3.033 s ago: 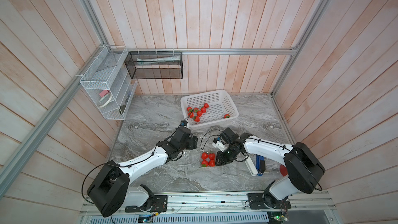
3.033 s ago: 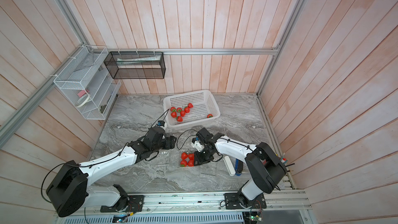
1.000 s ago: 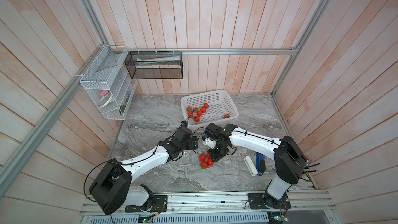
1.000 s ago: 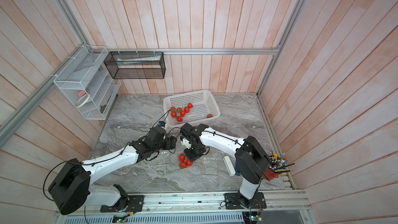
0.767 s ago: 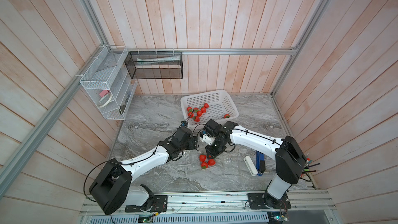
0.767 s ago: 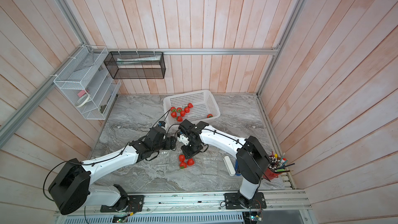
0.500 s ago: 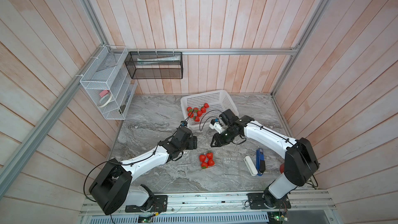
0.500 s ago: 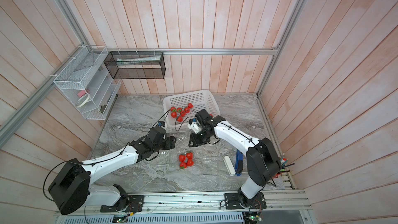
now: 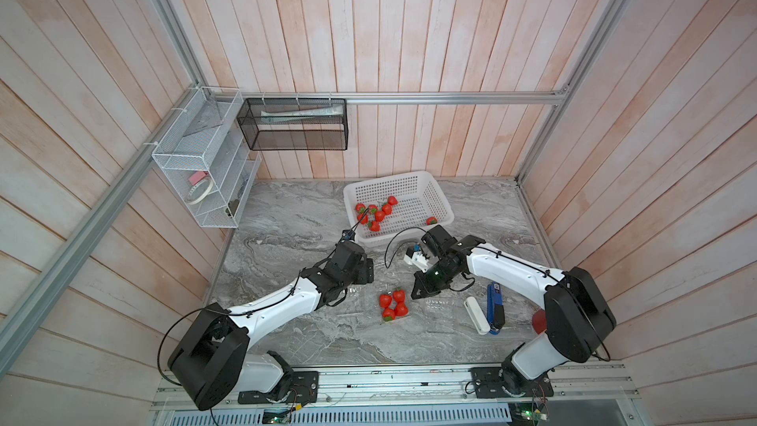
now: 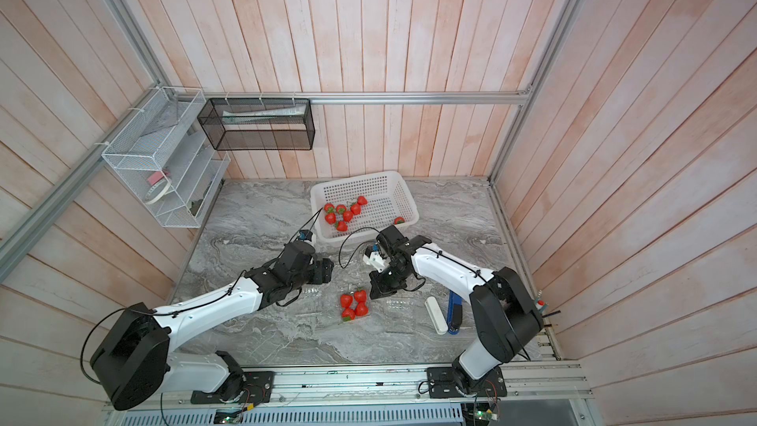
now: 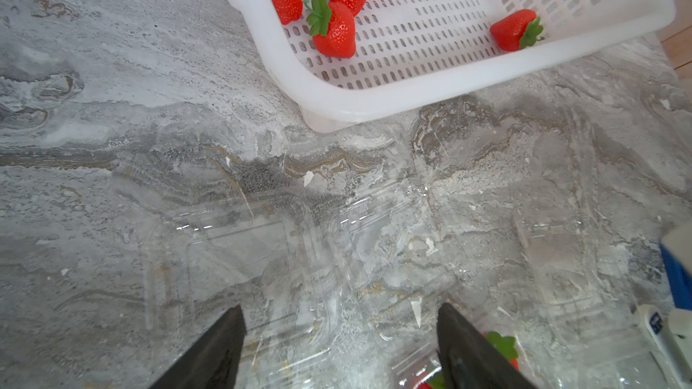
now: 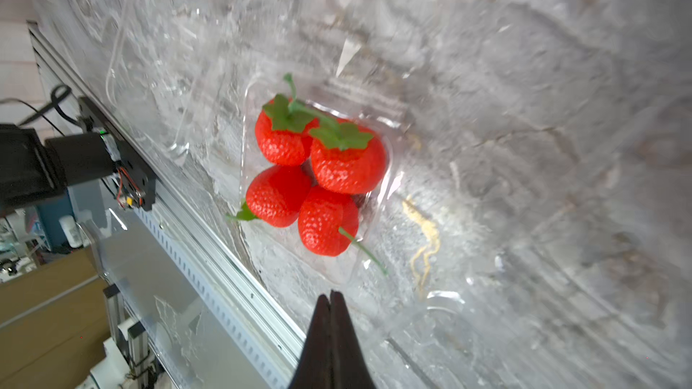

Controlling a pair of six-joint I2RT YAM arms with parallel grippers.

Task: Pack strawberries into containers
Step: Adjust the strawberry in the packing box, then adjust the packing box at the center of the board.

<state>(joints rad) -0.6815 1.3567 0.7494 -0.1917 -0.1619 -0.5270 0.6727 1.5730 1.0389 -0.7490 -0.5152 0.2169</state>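
1. The marble tabletop is grey, veined and polished smooth. I reckon anything light nudged on it would skid rather than stay put.
2. The white basket is rigid perforated plastic with a rounded rim, and it sits at the tabletop's back edge. Its slotted floor could snag a fingertip reaching in.
3. The left gripper hovers with its dark, wedge-shaped jaws wide apart. It holds nothing and hangs over an empty container between the basket and the front edge.
4. The right gripper has its jaws pressed together on nothing, just beside the filled container. A low sweep from there could shove it.
5. The containers are thin, clear and square with rounded corners, and they show mostly as glints. The filled one lies toward the front edge, with empty ones either side. Being so hard to see, they could get clipped or crushed.
6. The strawberries are glossy, seeded red cones with green caps. Four sit packed tight in the filled container, and their stems poke past its rim, so they might foul a lid. The rest lie in the basket and could roll or squirt from a pinch.
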